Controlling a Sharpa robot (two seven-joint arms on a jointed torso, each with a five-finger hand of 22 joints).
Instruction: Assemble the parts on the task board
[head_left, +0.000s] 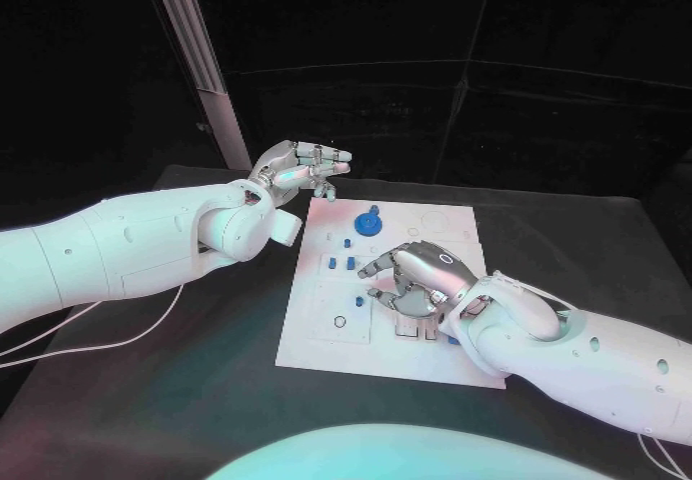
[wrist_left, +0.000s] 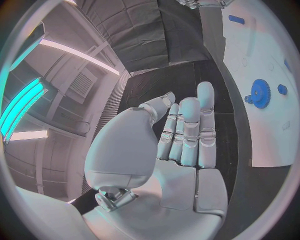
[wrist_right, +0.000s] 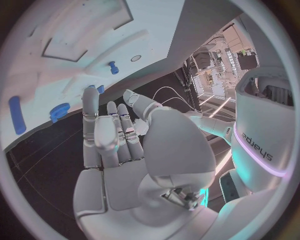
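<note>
On the table: the white task board (head_left: 325, 335) lies flat in the middle of the black table (head_left: 173, 400).
Parts: a blue gear (head_left: 371, 221) stands near the board's far edge; small blue pieces (head_left: 333, 263) sit lower down, toward its middle.
Left hand: the left hand (head_left: 299, 168) is raised beyond the board's far left corner, off the board, fingers straight and side by side, holding nothing.
Right hand: the right hand (head_left: 415, 278) hovers over the board's right half, palm down, fingers loosely extended and a little apart, nothing in its grasp.
Wrist views: the gear (wrist_left: 259, 93) shows beside the left fingers (wrist_left: 189, 130); the right fingers (wrist_right: 112, 135) point toward the board (wrist_right: 69, 30).
</note>
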